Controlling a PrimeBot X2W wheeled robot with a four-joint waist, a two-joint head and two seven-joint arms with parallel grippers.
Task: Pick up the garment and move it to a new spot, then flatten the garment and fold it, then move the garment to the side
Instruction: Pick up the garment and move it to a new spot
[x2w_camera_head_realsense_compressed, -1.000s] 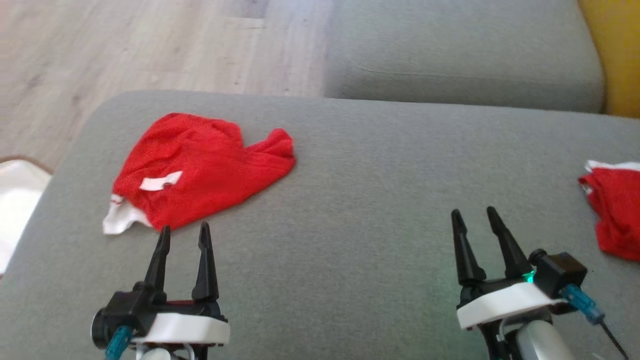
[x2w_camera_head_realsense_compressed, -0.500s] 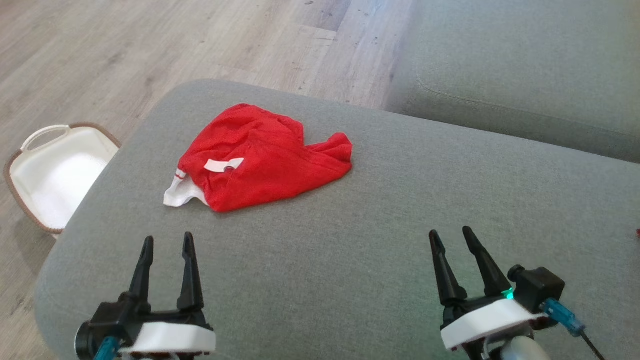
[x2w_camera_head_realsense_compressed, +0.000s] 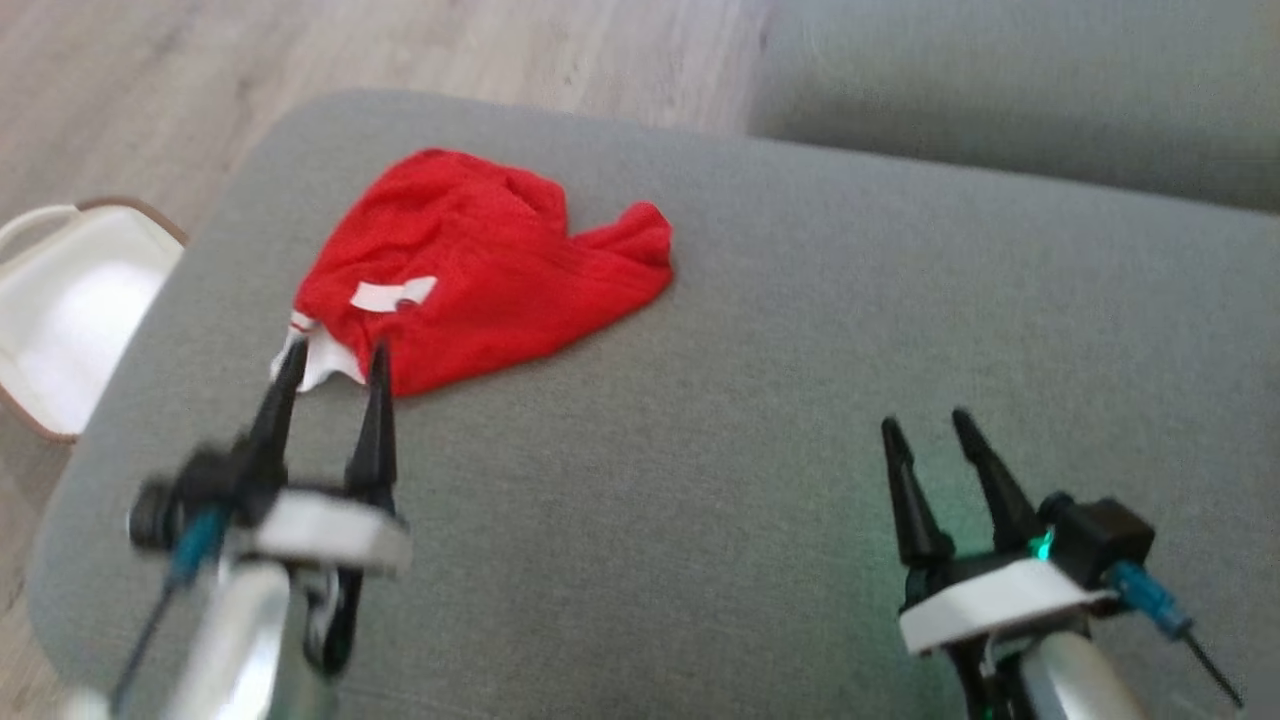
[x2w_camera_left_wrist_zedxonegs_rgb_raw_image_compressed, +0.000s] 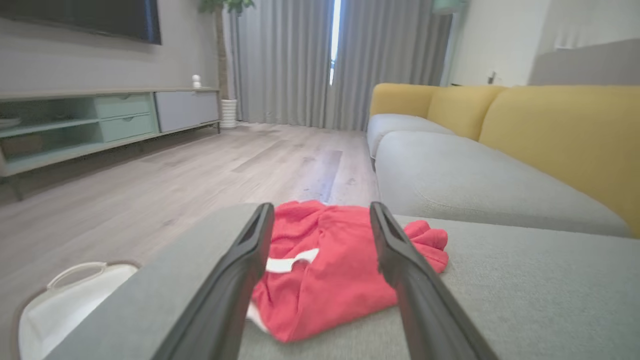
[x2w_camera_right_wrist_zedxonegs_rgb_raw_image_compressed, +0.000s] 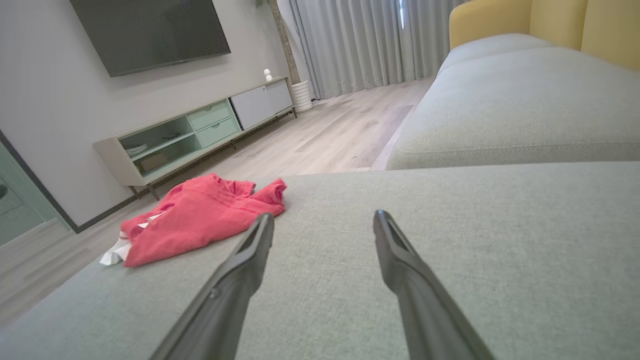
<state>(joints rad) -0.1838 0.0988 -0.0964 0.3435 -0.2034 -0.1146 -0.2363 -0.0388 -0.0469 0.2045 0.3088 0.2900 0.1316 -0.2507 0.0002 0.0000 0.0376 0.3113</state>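
**Red garment bunched at the left end of the grey cushion (x2w_camera_head_realsense_compressed: 760, 400), both tools spread and holding nothing.**

Nearest, the right tool (x2w_camera_head_realsense_compressed: 925, 420) hovers over bare cushion, well apart from the cloth. The left tool (x2w_camera_head_realsense_compressed: 337, 348), blurred in the head view, has its fingertips at the garment's (x2w_camera_head_realsense_compressed: 480, 270) near edge; I cannot tell whether they touch it. The garment is a crumpled red mesh piece with a white hem (x2w_camera_head_realsense_compressed: 318, 366) poking out at its near-left corner. A small white tag (x2w_camera_head_realsense_compressed: 393, 294) lies on top, with no writing legible. Nothing lies between the left tool and the cloth. A white tub (x2w_camera_head_realsense_compressed: 70, 300) with a brown rim sits on the wooden floor (x2w_camera_head_realsense_compressed: 300, 50) beside the cushion's left end. Beyond the cushion is a second grey sofa seat (x2w_camera_head_realsense_compressed: 1000, 100) with a yellow backrest (x2w_camera_left_wrist_zedxonegs_rgb_raw_image_compressed: 550, 130).
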